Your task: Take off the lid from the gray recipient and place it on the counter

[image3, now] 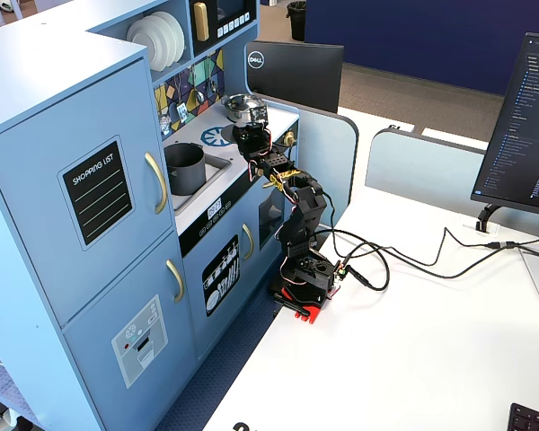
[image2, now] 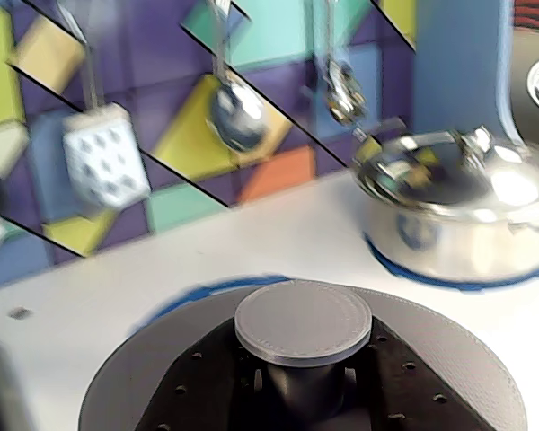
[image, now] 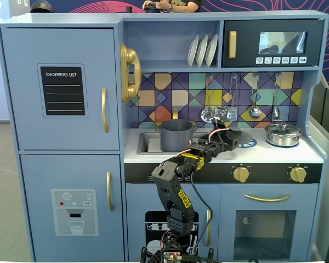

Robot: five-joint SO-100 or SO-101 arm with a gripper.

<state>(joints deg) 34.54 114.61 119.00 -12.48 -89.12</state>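
- The lid is a flat, round, matte dark-gray disc with a paler round knob at its middle, finely ribbed on top.
- In the wrist view the gripper has its black jaws clamped on the stem under that knob, one on each side.
- In a fixed view the lid hangs in the gripper over the blue burner print on the white counter; whether it touches the counter cannot be told.
- The gray recipient stands open in the sink recess, well to the left of the lid, its rim uncovered.
- A shiny silver pot with its own lid sits near, to the right, on a second blue ring.
- A spoon and a slotted turner hang on the tiled backsplash behind.
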